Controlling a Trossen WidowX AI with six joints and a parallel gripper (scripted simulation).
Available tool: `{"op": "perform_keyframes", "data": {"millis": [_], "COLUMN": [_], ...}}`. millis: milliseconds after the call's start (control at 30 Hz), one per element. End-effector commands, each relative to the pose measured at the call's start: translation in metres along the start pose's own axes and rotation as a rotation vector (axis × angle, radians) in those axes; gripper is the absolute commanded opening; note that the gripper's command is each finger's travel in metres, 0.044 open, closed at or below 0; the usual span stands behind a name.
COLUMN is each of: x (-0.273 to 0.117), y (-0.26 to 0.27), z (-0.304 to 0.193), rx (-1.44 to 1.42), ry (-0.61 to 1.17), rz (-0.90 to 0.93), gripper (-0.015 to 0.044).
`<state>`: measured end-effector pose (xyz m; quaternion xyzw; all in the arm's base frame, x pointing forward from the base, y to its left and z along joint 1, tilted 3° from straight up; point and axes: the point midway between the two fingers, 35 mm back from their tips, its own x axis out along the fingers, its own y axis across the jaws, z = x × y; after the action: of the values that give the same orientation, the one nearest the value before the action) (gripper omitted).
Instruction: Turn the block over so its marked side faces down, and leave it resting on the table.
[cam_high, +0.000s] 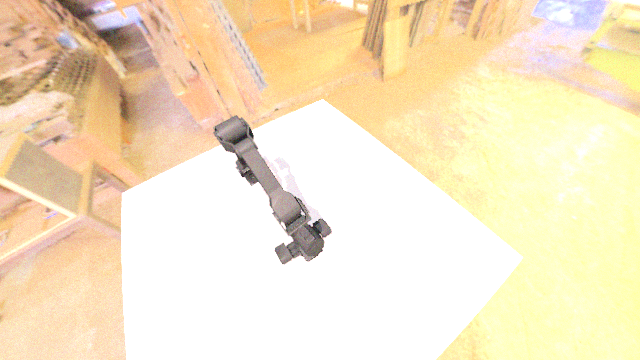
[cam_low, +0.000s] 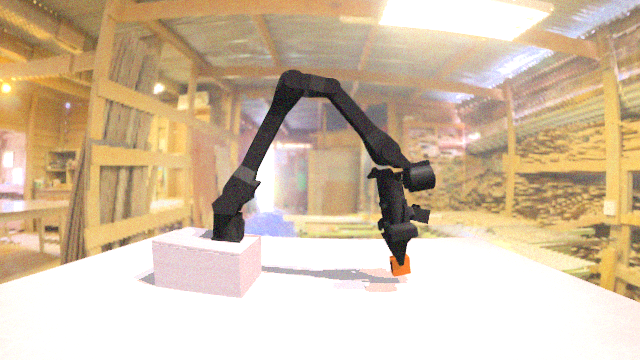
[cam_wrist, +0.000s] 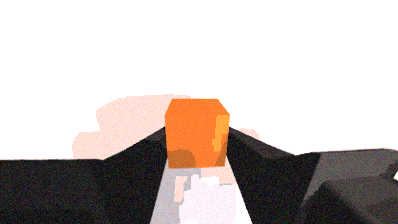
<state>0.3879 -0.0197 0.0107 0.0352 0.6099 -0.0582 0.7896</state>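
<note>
Wooden posts and stacked timber (cam_low: 560, 200) fill the workshop around our white bench (cam_high: 200, 300) (cam_low: 320, 330) (cam_wrist: 200, 40), and one bright roof panel (cam_low: 465, 19) glows overhead. We see the jaws partly open, closed onto a small orange block (cam_low: 400, 266) (cam_wrist: 195, 132), with their two dark fingers (cam_low: 398, 248) pressing its opposite sides. From the exterior we make out the block slightly tilted at the fingertips, seemingly just above the bench, well apart from the pale pedestal box (cam_low: 200, 267). The wrist view shows us lighter and darker orange patches on the block, but we cannot tell which side is marked. From the top, the arm hides the block from us. We count one orange block, one black arm (cam_high: 262, 172) (cam_low: 265, 125), one pair of jaws, one bench and one pedestal box. The arm rises from the pedestal box, bends high up and points its jaws down.
</note>
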Motion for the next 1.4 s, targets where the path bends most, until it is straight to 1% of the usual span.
{"op": "perform_keyframes", "data": {"millis": [0,600,733,1067,1367], "x": [0.002,0.0,-0.001,0.021,0.033], "y": [0.0,-0.001,-0.001,0.0,0.001], "z": [-0.001,-0.008,-0.009,-0.003,-0.003], "rx": [-0.005,-0.001,-0.001,-0.004,-0.006], "ry": [-0.048,-0.321,-0.346,-0.481,-0.611], "rz": [-0.005,-0.005,-0.005,-0.004,-0.004], "gripper": [0.0,0.0,0.0,0.0,0.0]}}
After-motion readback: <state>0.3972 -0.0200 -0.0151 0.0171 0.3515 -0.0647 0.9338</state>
